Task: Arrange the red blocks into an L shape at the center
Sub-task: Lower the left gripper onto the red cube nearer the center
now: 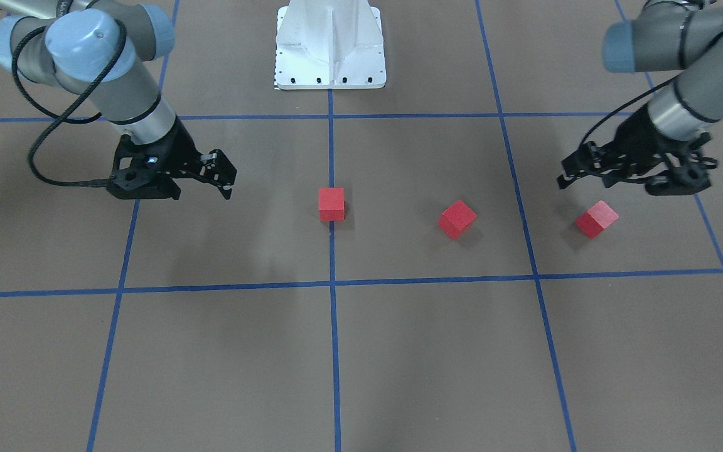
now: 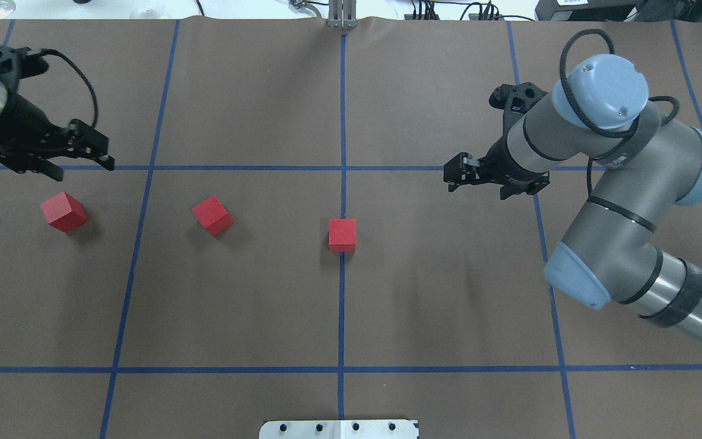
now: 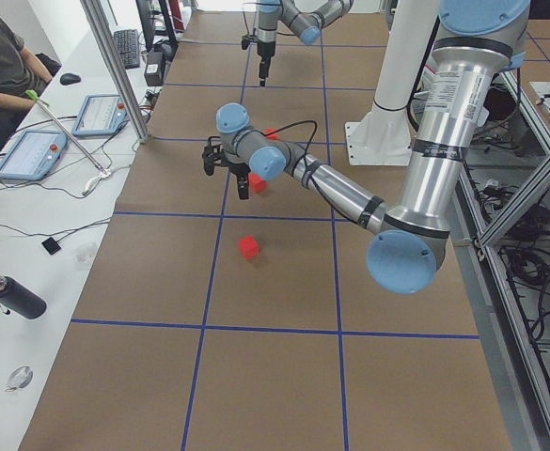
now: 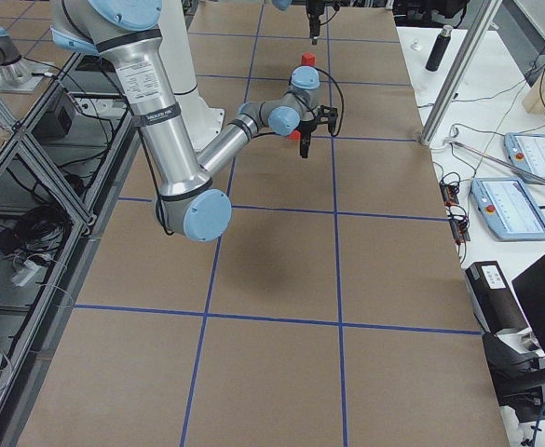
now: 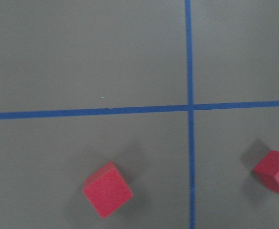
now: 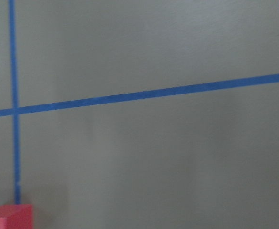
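Note:
Three red blocks lie in a row on the brown mat. The centre block (image 2: 342, 235) (image 1: 331, 204) sits on the middle blue line. The middle block (image 2: 212, 215) (image 1: 457, 218) and the outer block (image 2: 63, 211) (image 1: 596, 218) lie on my left side, both turned askew. My left gripper (image 2: 83, 166) (image 1: 581, 181) hovers open and empty just beyond the outer block. My right gripper (image 2: 451, 180) (image 1: 220, 182) hovers open and empty to the right of the centre block. The left wrist view shows the outer block (image 5: 108, 189) and the middle block (image 5: 275, 171). The right wrist view shows a corner of the centre block (image 6: 10, 217).
The white robot base (image 1: 330, 44) stands at the near middle edge of the table. Blue tape lines (image 2: 342, 122) divide the mat into large squares. An operator (image 3: 2, 56) sits at a side desk beyond the far edge.

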You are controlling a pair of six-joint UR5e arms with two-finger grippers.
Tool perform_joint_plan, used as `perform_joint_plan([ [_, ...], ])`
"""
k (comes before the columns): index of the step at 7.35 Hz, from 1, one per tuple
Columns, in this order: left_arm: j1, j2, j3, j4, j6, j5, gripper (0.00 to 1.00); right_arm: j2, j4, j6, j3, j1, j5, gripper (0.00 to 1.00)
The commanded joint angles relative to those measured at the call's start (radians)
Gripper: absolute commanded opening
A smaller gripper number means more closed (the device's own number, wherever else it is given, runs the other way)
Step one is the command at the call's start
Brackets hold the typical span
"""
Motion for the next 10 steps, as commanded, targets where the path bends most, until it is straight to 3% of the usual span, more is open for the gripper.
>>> perform_joint_plan([
  [1, 0.128, -0.102, 0.035, 0.046, -0.391, 0.048, 1.0, -0.079, 0.0, -0.118, 0.002, 0.058, 0.029, 0.99],
  [3, 0.18, -0.15, 0.09, 0.043, -0.616, 0.065, 1.0, -0.109, 0.001, -0.126, 0.005, 0.095, 0.038, 0.99],
  [6, 0.199, -0.19, 0.099, 0.044, -0.687, 0.122, 1.0, -0.146, 0.007, -0.172, 0.015, 0.128, 0.06, 0.99],
  [7, 0.228, -0.187, 0.081, 0.047, -0.71, 0.268, 1.0, -0.159, 0.004, -0.176, 0.009, 0.138, 0.111, 0.99],
  [10, 0.277, -0.176, 0.064, 0.052, -0.741, 0.288, 1.0, -0.161, 0.011, -0.214, -0.049, 0.181, 0.118, 0.99],
])
